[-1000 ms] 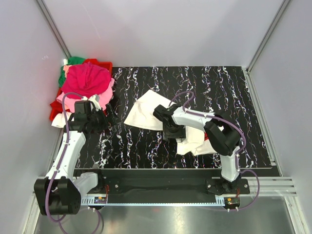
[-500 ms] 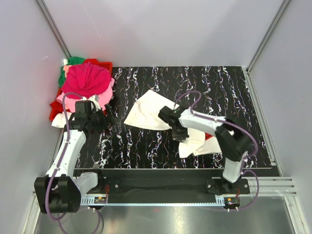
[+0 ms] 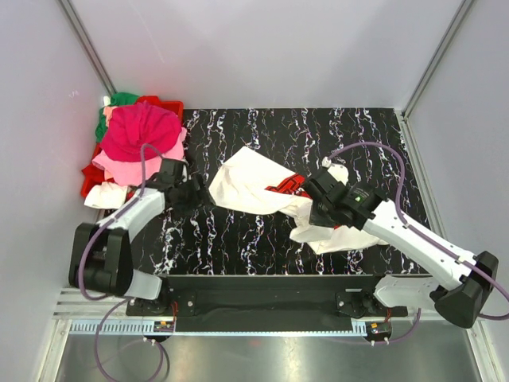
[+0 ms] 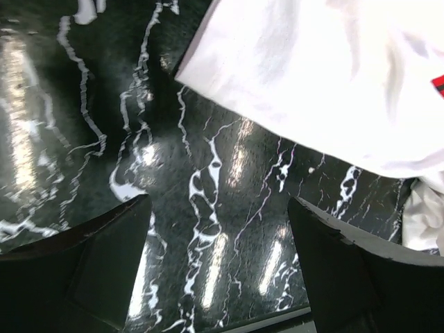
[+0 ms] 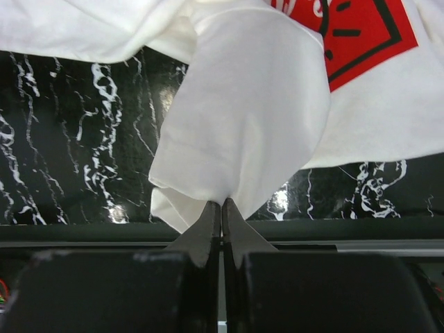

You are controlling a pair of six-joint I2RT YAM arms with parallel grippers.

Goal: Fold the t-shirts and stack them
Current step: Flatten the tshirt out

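A large white t-shirt with a red-and-white print lies bunched on the black marbled table. My right gripper is shut on a fold of this shirt. In the right wrist view the jaws pinch the white cloth, which hangs from them, with the red print above. My left gripper sits just left of the shirt's left corner. It is open over bare table, and the shirt's edge lies ahead of it. Magenta, pink, green and white t-shirts are heaped at the far left.
A red plastic bin sits under the heap of shirts at the table's left edge. Grey walls close in the table on three sides. A metal rail runs along the near edge.
My right gripper has shut on the white shirt and pulled it right, uncovering the red print. My left arm has swung right toward the shirt's left corner, its jaws slightly narrower.
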